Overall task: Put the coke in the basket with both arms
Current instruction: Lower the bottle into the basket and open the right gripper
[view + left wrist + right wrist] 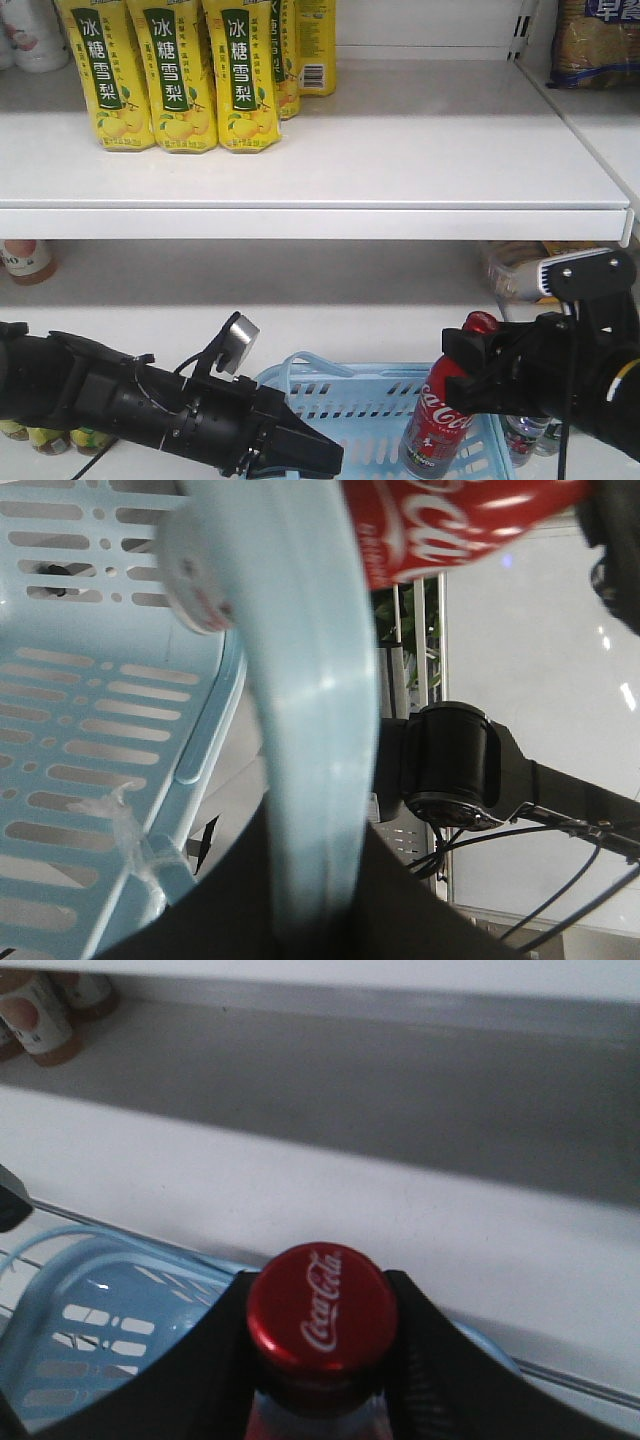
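The coke (pixel 440 418), red with white script and a red cap, is held tilted over the right end of the light blue basket (pixel 350 398). My right gripper (pixel 468 362) is shut on its neck just under the cap; the right wrist view shows the cap (pixel 322 1308) between the black fingers of that gripper (pixel 320 1295), above the basket (pixel 60 1295). My left gripper (pixel 305 455) is shut on the basket's handle. In the left wrist view this gripper (pixel 320 905) clamps a pale blue band of the basket (pixel 320 720), and the coke (pixel 460 525) lies across the top.
Yellow drink bottles (pixel 170 70) stand on the upper shelf, whose white front edge (pixel 320 222) juts out above both arms. A bottle (pixel 25 260) and packets (pixel 520 270) sit on the middle shelf. Small jars (pixel 50 438) and cans (pixel 525 440) flank the basket.
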